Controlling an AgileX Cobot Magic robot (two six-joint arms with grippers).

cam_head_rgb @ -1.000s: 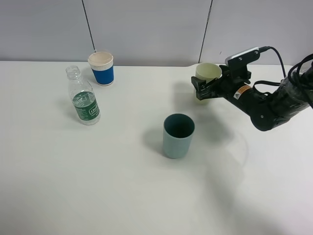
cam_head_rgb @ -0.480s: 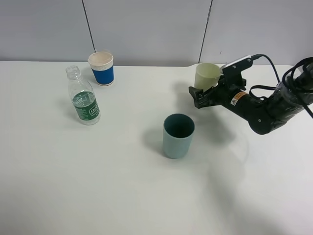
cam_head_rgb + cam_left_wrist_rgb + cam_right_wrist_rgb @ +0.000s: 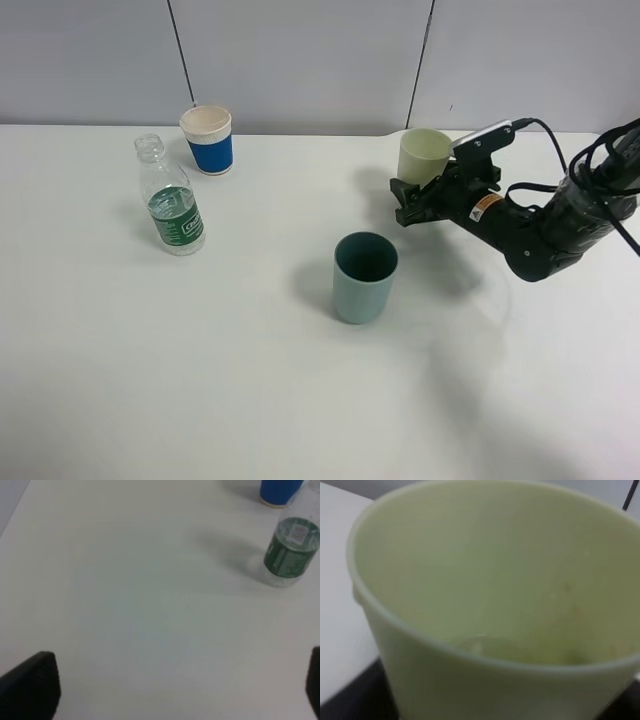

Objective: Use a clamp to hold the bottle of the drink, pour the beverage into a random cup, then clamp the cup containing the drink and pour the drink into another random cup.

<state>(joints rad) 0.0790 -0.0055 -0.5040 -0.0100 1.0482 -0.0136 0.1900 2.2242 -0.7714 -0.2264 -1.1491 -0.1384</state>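
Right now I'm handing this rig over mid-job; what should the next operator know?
Left hand: open, empty, short of the bottle.
Right hand: jaws around the yellow cup, low down; firm grip not confirmed.
Teal cup: upright, mid-table. Paper cup: behind the bottle.
Done: bottle set down, part full; yellow cup seems to hold a little clear liquid.
Left: confirm grip, lift yellow cup, pour into teal cup.

Pale yellow-green is being shown by the tall cup [image 3: 424,155], dull teal by the short cup [image 3: 365,277]. The clear bottle [image 3: 172,205] is being banded in green with white lettering. Blue and white are being shown by the paper cup [image 3: 207,138] on the white table [image 3: 200,380].
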